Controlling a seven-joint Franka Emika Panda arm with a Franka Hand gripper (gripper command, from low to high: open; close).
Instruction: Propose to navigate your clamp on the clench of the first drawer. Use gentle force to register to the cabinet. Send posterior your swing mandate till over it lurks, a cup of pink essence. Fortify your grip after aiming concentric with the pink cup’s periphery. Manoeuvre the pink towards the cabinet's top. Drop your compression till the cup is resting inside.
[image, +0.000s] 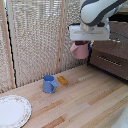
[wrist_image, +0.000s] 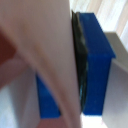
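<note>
I have the gripper (image: 86, 46) pinching the pink cup (image: 79, 51) aloft just left of the cabinet (image: 111, 55), mid-carry; next I'd judge lifting rightward over its top.

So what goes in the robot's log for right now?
hand: shut on pink mug | mug: lifted, beside cabinet | blue mug: on table

claw (image: 81, 46) fingertips hidden by pink cup (image: 79, 50) | cabinet (image: 107, 59) cut off at edge | wrist view blurred
</note>
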